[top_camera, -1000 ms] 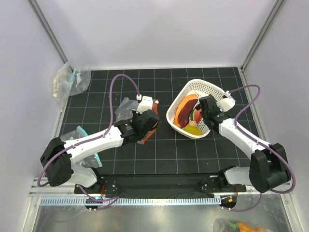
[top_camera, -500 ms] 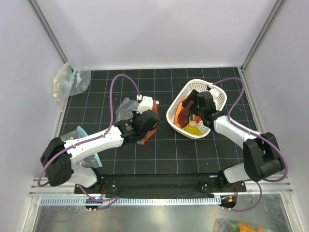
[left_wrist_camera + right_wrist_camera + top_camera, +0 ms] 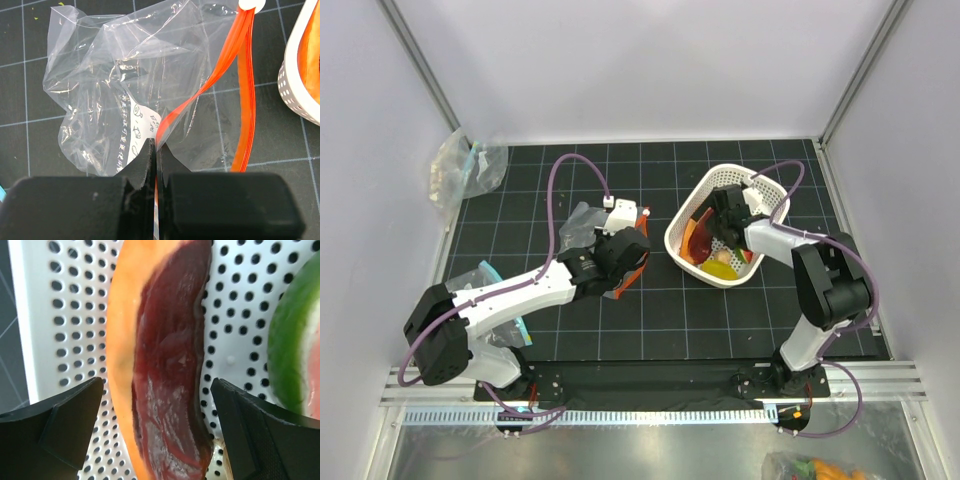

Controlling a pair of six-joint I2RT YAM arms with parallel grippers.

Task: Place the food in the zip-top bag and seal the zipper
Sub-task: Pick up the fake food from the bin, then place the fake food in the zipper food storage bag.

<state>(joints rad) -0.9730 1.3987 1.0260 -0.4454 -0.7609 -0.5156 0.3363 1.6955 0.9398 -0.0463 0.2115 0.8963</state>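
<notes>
Pinching the bag [image 3: 115,75] at its zipper [image 3: 235,45], L gripper [image 3: 156,165] is shut tight; bag lies on mat [image 3: 25,145] beside basket [image 3: 65,300]. R gripper [image 3: 156,390] is in basket, fingers wide, w/ dark red slice [image 3: 165,350] between them.

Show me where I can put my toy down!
Bare mat: in front of the basket toward the near edge, and along the back between the corner bag and basket. Crowded: the basket, where the right claw straddles food, and the left claw pinching the zip-top bag.
</notes>
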